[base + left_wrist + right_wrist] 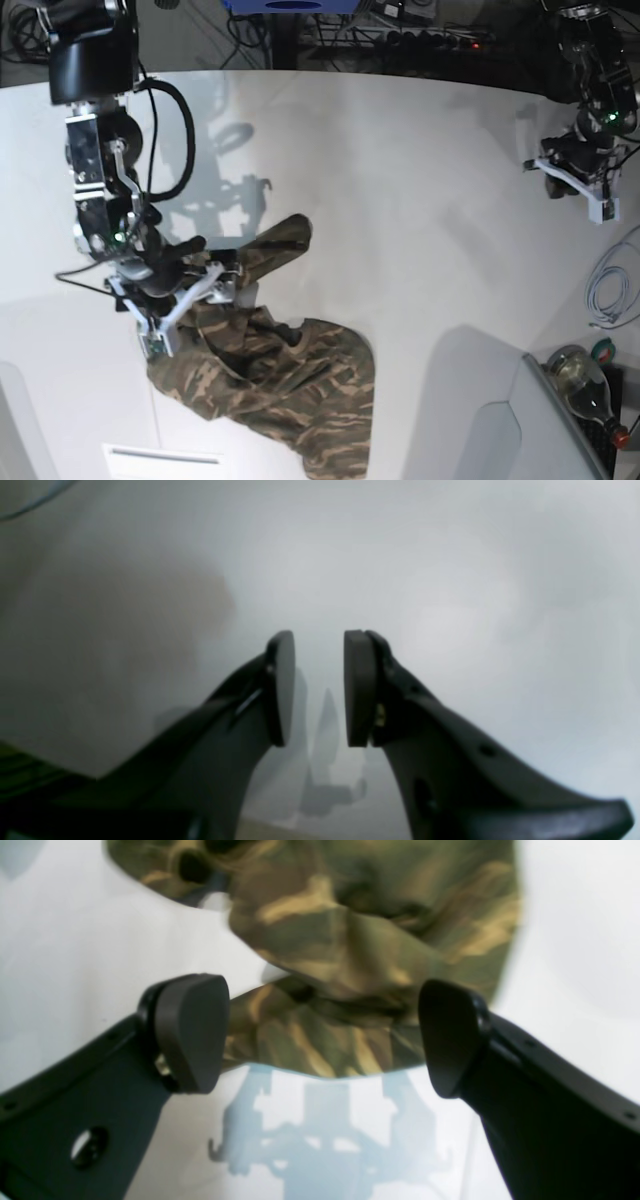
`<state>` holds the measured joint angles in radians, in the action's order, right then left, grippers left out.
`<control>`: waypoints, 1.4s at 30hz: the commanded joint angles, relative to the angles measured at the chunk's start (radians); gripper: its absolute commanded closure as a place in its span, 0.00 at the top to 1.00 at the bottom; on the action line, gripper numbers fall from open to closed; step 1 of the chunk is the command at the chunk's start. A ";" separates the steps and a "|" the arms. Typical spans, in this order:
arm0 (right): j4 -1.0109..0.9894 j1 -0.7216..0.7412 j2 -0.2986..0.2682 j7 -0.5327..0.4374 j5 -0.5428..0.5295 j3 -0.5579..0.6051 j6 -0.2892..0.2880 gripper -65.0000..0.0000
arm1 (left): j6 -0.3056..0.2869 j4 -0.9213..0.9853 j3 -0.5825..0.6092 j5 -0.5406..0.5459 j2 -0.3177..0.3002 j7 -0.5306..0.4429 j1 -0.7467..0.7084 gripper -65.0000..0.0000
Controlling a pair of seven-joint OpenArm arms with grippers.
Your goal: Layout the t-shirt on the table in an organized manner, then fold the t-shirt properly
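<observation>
The camouflage t-shirt (275,385) lies crumpled in a heap on the white table (400,190), at the near left of the base view. My right gripper (195,300) hovers over the heap's upper left part. In the right wrist view the right gripper (325,1035) stands wide open, with the t-shirt (360,940) bunched just beyond its pads and nothing pinched. My left gripper (577,180) hangs far off at the right edge, away from the cloth. In its own view the left gripper (319,687) has its pads a little apart over bare table (425,570), holding nothing.
A coiled grey cable (612,290) and a glass bottle (580,375) lie at the right edge. A grey panel (500,420) sits at the near right. A white sheet (165,460) lies at the near left. Dark cabling runs behind the far edge.
</observation>
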<state>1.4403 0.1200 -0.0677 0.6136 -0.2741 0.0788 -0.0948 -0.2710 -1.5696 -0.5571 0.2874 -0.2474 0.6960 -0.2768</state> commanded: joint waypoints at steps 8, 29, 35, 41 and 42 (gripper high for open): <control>-0.232 0.200 -0.005 -0.027 0.002 0.002 -0.007 0.52 | -0.006 -0.015 -0.037 0.008 -0.014 -0.023 0.004 0.26; 0.482 -0.044 -0.037 0.079 0.000 -0.009 -0.047 0.01 | -0.003 0.127 0.553 0.003 0.102 -0.035 0.301 0.26; 0.494 -0.050 -0.045 0.079 0.000 -0.009 -0.047 0.01 | -0.001 0.536 0.721 -0.188 0.310 -0.236 0.511 0.26; 0.512 -0.053 -0.071 0.079 0.000 -0.010 -0.047 0.01 | -0.003 0.837 0.759 -0.256 0.404 -0.347 0.606 0.25; 0.514 -0.053 -0.071 0.078 0.000 -0.012 -0.047 0.01 | -0.003 0.834 0.800 -0.233 0.404 -0.350 0.601 0.25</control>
<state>1.9305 0.0494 -0.1352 0.7246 -0.2634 0.0700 -0.1398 -0.2756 -0.7292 0.2443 0.0624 0.1547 0.3393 0.3233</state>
